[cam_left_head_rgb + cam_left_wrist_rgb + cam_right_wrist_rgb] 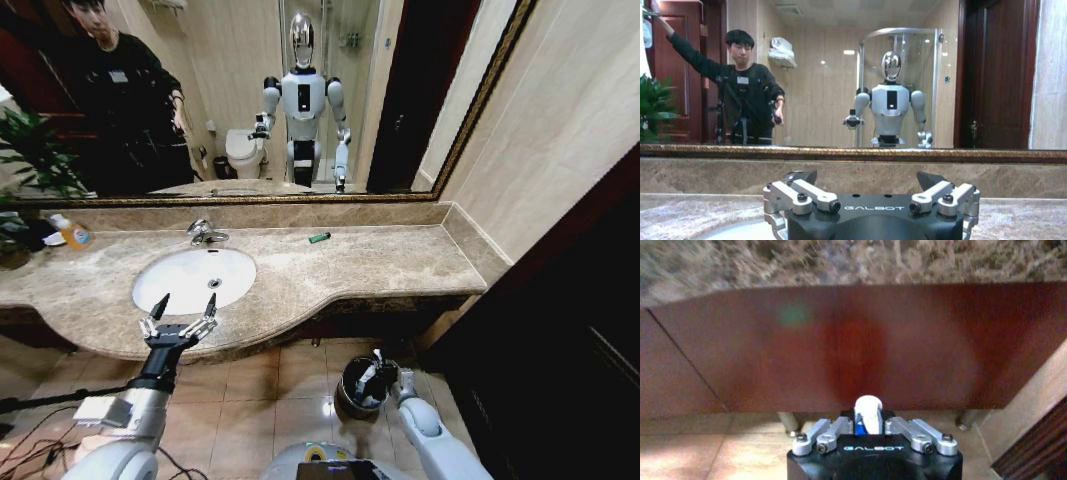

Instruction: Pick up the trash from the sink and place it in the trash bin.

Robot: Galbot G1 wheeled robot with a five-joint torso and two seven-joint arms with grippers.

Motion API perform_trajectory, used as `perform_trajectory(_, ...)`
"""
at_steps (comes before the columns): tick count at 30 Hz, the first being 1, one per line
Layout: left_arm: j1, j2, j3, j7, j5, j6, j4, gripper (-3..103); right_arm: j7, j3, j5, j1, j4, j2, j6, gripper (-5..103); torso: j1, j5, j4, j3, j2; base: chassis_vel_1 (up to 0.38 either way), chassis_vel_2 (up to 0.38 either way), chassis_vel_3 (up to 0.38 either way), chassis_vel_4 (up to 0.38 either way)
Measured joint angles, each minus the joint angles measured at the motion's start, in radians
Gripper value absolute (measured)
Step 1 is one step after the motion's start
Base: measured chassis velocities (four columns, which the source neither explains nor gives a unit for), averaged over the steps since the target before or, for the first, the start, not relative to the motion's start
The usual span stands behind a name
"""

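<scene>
Right gripper [378, 378] clamped on white-and-blue tube [867, 415], over small round dark metal bin [350, 398]: drop step, release needed. Left gripper [185, 305] spread open above white oval sink [175, 285]. Dark green stick [319, 237] on marble counter [380, 262].

A wide mirror [250, 100] in a dark gilt frame runs along the wall above a beige marble counter [380, 265]. In its glass appear a white toilet [243, 152], a glass shower enclosure [900, 85], pale tiled walls and a dark wooden door [1000, 75]. To the right of the mirror, a cream tiled wall [560, 130] meets dark wood panelling [570, 360]. Below the counter, beige floor tiles [240, 400] shine with reflected light, under a reddish-brown cabinet front [853, 345]. A green plant [30, 160] stands at the mirror's left end.
</scene>
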Motion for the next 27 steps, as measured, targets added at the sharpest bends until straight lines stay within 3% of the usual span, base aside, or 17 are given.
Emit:
perform_trajectory(13, 0.000, 0.000, 0.000, 0.000, 0.000, 0.000, 0.000, 100, 0.016, -0.008, -0.051, 0.085, -0.158, 0.026, 0.059, 23, 0.000, -0.0001, 0.0000, 0.000, 0.000, 0.000, 0.000, 0.000, 0.000)
perform_trajectory(20, 0.000, 0.000, 0.000, 0.000, 0.000, 0.000, 0.000, 100, 0.026, -0.007, -0.070, 0.079, -0.146, 0.042, 0.060, 56, 0.000, -0.0001, 0.0000, 0.000, 0.000, 0.000, 0.000, 0.000, 0.000)
perform_trajectory(22, 0.000, 0.000, 0.000, 0.000, 0.000, 0.000, 0.000, 100, 0.026, -0.008, -0.070, 0.079, -0.143, 0.042, 0.060, 56, 0.000, 0.0000, 0.0000, 0.000, 0.000, 0.000, 0.000, 0.000, 0.000)
perform_trajectory(27, 0.000, 0.000, 0.000, 0.000, 0.000, 0.000, 0.000, 100, 0.032, -0.008, -0.071, 0.079, -0.135, 0.041, 0.061, 78, 0.000, 0.0000, 0.0000, 0.000, 0.000, 0.000, 0.000, 0.000, 0.000)
